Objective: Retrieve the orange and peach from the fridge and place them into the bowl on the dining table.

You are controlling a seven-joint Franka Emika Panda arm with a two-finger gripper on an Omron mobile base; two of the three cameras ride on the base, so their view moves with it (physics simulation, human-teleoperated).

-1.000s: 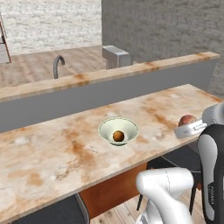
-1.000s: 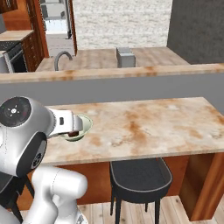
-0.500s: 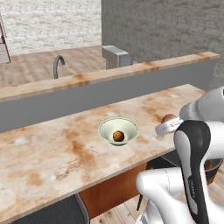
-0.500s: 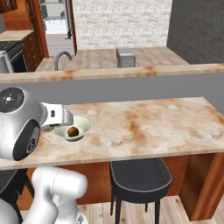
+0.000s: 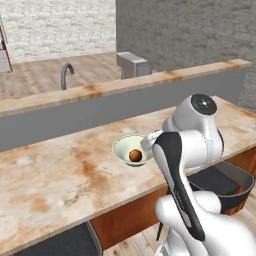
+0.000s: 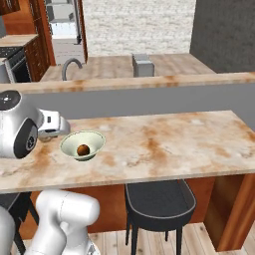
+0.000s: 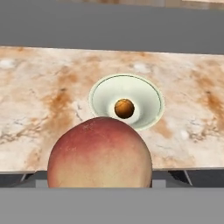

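Note:
The peach [image 7: 99, 153], blushed red and pale yellow, bulks large at the bottom of the hand view and hides the fingertips; my gripper [image 6: 54, 127] is shut on it. Beyond it stands the pale greenish bowl [image 7: 100, 94] on the dining table [image 7: 39, 100], with the orange [image 7: 124, 108] resting in its middle. From the base views the bowl [image 5: 120, 148] [image 6: 94, 141] holds the orange [image 5: 135, 155] [image 6: 83, 149], and my hand hovers just off its rim, on the near side. The fridge is in the background of the right base view.
A higher grey-fronted ledge [image 5: 100, 107] [image 6: 149, 99] runs behind the table. Beyond it are a curved faucet [image 5: 65, 75] and a grey box [image 6: 143, 64]. A black stool [image 6: 159, 199] stands under the table's near edge.
The arm has reached in from the table's near side toward the bowl, carrying the peach with it. The bowl and orange have stayed put.

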